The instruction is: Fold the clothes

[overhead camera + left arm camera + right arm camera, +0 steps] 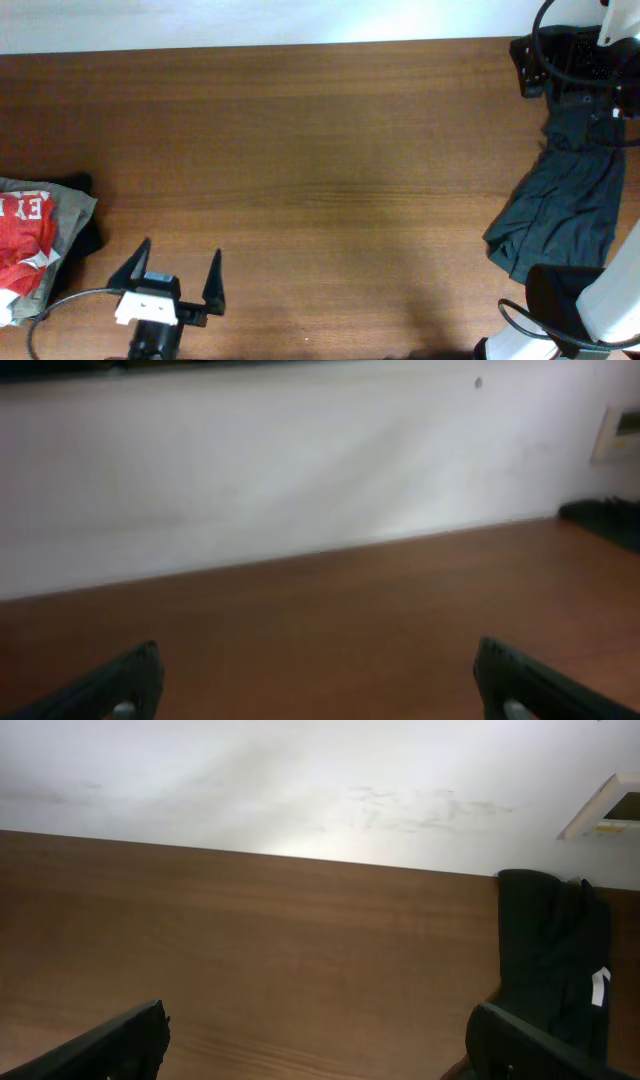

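Note:
A pile of clothes lies at the table's left edge: a red-orange T-shirt with white lettering (25,240) on top of a khaki garment (72,215) and a black one (88,238). A dark grey-black garment (560,200) lies crumpled along the right edge; it also shows in the right wrist view (548,955) with a white tag. My left gripper (178,270) is open and empty at the front left, just right of the pile; in its wrist view (320,680) only bare wood lies between the fingers. My right gripper (315,1040) is open and empty; overhead shows it at the back right corner.
The brown wooden table (320,160) spreads between the two piles. A white wall runs along the far edge (300,790). Black cables and arm parts sit at the back right corner (570,55).

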`<state>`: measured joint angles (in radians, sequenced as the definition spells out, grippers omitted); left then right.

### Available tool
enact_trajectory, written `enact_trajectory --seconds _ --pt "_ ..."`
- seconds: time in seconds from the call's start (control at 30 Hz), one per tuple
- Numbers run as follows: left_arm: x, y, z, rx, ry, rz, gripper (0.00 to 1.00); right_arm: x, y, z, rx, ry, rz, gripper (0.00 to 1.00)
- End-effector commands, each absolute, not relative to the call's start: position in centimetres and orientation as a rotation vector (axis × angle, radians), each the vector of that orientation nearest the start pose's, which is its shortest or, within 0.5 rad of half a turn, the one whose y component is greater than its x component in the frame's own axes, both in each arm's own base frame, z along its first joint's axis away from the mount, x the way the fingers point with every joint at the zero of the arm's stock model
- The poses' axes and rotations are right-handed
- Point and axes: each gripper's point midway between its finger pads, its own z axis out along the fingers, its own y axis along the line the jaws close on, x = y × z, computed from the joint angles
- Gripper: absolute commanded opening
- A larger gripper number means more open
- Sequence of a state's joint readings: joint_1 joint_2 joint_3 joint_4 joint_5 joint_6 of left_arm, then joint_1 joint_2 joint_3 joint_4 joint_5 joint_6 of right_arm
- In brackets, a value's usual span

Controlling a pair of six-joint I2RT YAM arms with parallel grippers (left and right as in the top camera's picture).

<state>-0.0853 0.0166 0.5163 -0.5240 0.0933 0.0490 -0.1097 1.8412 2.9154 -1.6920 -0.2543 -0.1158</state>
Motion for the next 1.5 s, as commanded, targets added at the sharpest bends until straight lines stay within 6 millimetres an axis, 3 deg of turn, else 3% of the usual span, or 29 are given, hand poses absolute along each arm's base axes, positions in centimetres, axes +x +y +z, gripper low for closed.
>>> enact_trajectory --seconds 0.0,0.1,0.33,0.4,0.47,1.1,1.13,1.17,1.23,1.3,1.33,1.47 --pt "20.8 -3.2 24.5 0.165 1.608 -0.104 0.99 35.1 0.5 47.4 -0.155 2.162 0.144 0.99" --pt "23.4 -3.0 20.0 0.144 1.602 -0.082 0.99 35.1 0.5 47.4 -0.155 2.162 0.144 0.99" --pt "24.5 -1.4 19.6 0.058 1.486 -0.006 0.99 35.1 0.5 47.4 -0.155 2.162 0.144 0.99" --pt "24.6 -1.1 18.3 0.05 1.54 0.007 0.99 35.1 0.6 47.4 -0.156 2.162 0.144 0.99" --pt "24.5 -1.5 15.7 0.076 1.647 -0.007 0.99 35.1 0.5 47.4 -0.155 2.162 0.144 0.99" --pt "24.5 -1.5 15.6 0.076 1.648 -0.007 0.99 35.1 0.5 47.4 -0.155 2.162 0.144 0.99" --pt "24.5 -1.5 15.6 0.076 1.648 -0.007 0.99 35.8 0.3 47.1 -0.159 2.164 0.133 0.99" --pt "24.5 -1.5 15.7 0.076 1.647 -0.007 0.99 36.5 0.2 47.4 -0.158 2.143 0.121 0.99" --pt "24.5 -1.5 15.7 0.076 1.647 -0.007 0.99 40.2 1.7 50.7 -0.243 1.954 0.19 0.99" --pt "24.5 -1.5 15.7 0.076 1.647 -0.007 0.99 43.7 5.3 55.5 -0.397 1.686 0.278 0.99" --pt "24.5 -1.5 15.7 0.076 1.647 -0.007 0.99 44.7 8.3 58.3 -0.465 1.535 0.286 0.99" --pt "24.5 -1.5 15.6 0.076 1.648 -0.007 0.99 44.9 11.4 58.9 -0.436 1.511 0.246 0.98"
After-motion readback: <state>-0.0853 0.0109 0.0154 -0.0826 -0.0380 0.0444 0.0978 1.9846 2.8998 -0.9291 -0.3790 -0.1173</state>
